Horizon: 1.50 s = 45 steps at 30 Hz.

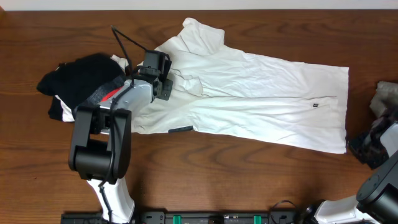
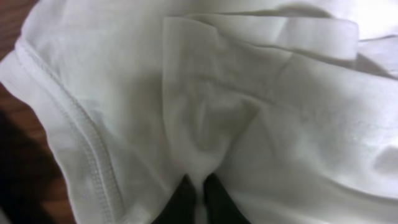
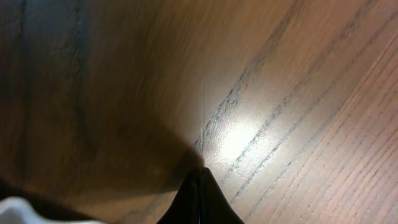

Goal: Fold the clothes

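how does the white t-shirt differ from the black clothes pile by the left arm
Colour: the white T-shirt is pale all over; the black clothes pile is dark.
Pose: the white T-shirt lies spread out and mostly flat; the black clothes pile is bunched in a heap.
Spread: the white T-shirt covers far more surface, across the middle, than the black clothes pile at the left arm's side.
Both rest on the wooden table.

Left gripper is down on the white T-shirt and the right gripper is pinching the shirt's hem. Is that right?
No: the right gripper is shut on nothing, over bare wooden table, as the right wrist view shows. The left gripper is indeed down on the white T-shirt.
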{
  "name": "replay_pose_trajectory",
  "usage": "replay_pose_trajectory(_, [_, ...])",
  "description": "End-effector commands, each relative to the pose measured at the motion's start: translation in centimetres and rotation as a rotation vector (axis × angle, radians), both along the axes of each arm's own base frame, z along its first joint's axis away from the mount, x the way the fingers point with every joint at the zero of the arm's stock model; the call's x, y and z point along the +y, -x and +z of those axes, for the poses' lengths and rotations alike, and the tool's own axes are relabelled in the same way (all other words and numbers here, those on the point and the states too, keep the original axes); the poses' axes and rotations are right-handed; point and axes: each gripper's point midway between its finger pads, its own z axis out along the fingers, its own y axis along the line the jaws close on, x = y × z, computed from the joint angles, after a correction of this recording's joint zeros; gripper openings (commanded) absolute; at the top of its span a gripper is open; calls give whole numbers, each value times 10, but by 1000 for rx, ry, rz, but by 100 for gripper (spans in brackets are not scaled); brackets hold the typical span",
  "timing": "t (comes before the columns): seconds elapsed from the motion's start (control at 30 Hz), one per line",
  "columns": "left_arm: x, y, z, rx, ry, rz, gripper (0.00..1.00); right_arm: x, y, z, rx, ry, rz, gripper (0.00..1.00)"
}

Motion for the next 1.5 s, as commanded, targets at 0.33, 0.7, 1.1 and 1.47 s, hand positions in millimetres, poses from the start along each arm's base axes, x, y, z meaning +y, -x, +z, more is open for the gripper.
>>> replay_pose_trajectory(0.33, [5,14,92,-78,24,65,78,28,-86,65,-428,-203,170,3])
replay_pose_trajectory(0.7, [22,103,66,228,33,276,45,76,-85,52,-373,-324,271,9])
replay_pose_trajectory(1.1, [42,120,-6,336,-10,283,39,106,-103,-6,-310,-378,351,11])
replay_pose_trajectory(1.47, [52,126,-29,402,-33,276,37,43,-37,-41,90,-71,173,2])
